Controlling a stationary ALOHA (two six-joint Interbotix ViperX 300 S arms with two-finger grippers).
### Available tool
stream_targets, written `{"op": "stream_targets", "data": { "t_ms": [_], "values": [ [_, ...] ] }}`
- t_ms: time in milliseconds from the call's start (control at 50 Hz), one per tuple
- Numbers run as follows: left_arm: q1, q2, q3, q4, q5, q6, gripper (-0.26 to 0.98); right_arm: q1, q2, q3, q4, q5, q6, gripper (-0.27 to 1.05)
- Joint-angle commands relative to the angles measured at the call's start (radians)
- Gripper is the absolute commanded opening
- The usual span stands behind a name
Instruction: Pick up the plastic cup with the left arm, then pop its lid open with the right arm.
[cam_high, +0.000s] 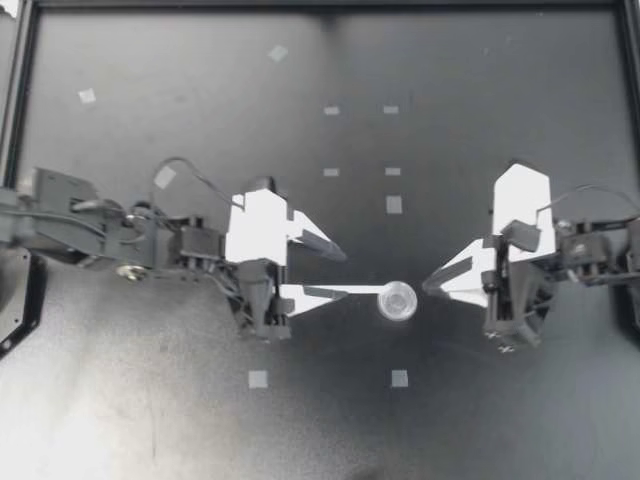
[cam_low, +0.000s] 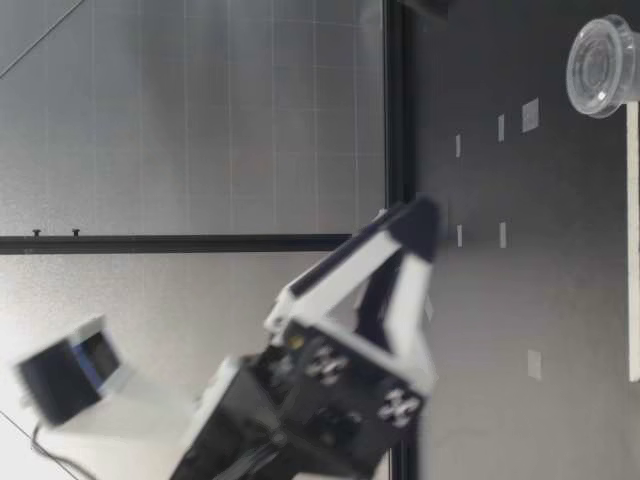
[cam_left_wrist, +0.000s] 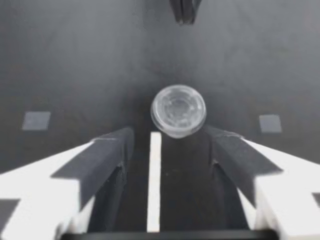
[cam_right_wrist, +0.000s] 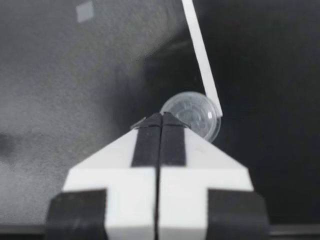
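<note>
The top camera looks straight down on the whole dark surface (cam_high: 150, 420), the low camera sits at surface height looking across it, and the two wrist cameras look in close from the left and right, all four sharing the clear plastic cup (cam_high: 397, 299) at the middle.

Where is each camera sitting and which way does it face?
Top: overhead, looking down at the table; left hand and right hand flank the cup.
Low: table height, looking across; one hand shows.
Left wrist: along open left hand toward the cup.
Right wrist: along shut right hand, cup just beyond.
All four share the cup.
</note>
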Motion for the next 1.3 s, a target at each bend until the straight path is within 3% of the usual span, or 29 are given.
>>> {"op": "stream_targets", "data": {
  "t_ms": [0, 460, 1280],
  "values": [
    [-0.006, 0.015, -0.038, 0.000, -0.005, 0.002, 0.63, 0.011, 0.032, -0.014, -0.002, -0.041, 0.011, -0.03],
    [-0.031, 0.117, -0.098, 0.000, -0.003, 0.000, 0.63, 0.020, 0.118, -0.017, -0.005, -0.110, 0.012, -0.03],
    [-0.029, 0.204, -0.127, -0.002, -0.021, 0.000, 0.64, 0.021, 0.218, -0.048, -0.005, -0.140, 0.014, -0.03]
  ]
}}
